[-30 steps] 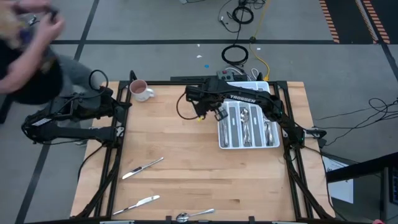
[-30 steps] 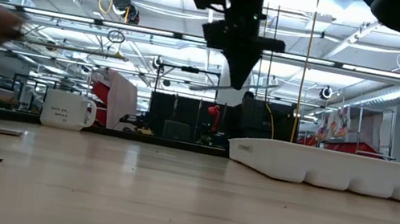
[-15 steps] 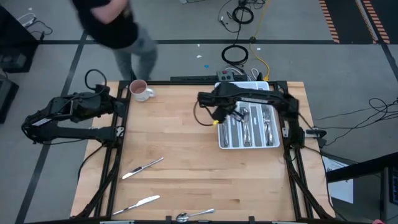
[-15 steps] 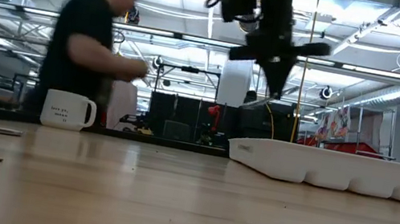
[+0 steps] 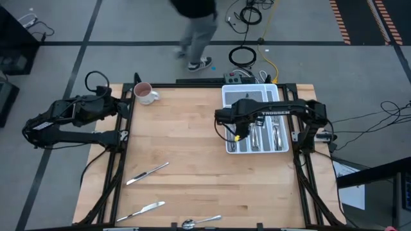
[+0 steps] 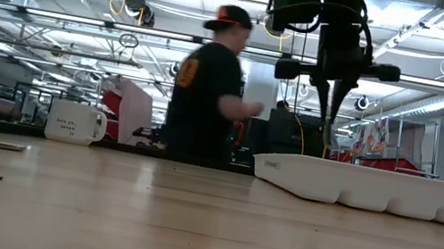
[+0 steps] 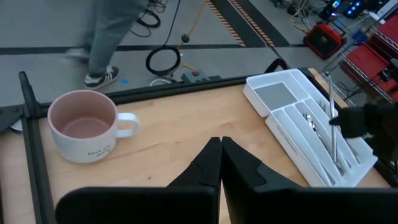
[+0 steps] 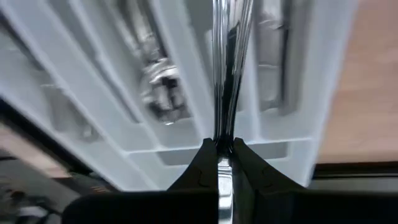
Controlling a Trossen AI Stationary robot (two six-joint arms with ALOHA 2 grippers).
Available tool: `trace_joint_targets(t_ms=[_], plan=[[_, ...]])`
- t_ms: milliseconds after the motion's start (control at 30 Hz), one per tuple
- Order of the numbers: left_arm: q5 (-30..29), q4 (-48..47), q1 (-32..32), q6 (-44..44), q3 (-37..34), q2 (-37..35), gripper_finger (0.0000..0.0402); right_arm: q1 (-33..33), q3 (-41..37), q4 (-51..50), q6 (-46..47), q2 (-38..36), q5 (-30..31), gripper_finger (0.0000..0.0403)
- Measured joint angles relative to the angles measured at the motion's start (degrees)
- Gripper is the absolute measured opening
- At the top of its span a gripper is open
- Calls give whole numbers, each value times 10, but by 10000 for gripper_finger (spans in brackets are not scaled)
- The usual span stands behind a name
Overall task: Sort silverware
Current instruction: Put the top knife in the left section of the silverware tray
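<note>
Since the earlier frame the right gripper had swung over the white tray, jaws clamped on a knife above its slots, the left gripper waited shut, and three pieces remained: two knives and a spoon.

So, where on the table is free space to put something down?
The bare wood between the mug and the cutlery tray is free, and so is the stretch in front of the tray. It is crowded at the tray, where the right gripper holds a piece of silverware, and near the two knives and the spoon.
</note>
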Motion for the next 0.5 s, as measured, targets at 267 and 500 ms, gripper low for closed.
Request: trace_joint_targets(t_ms=[267,500], plan=[[-3,0,0,0,0,0,11,12,0,49,-29,12,-42,0],[-5,0,0,0,0,0,11,17,0,63,-41,27,-66,0]])
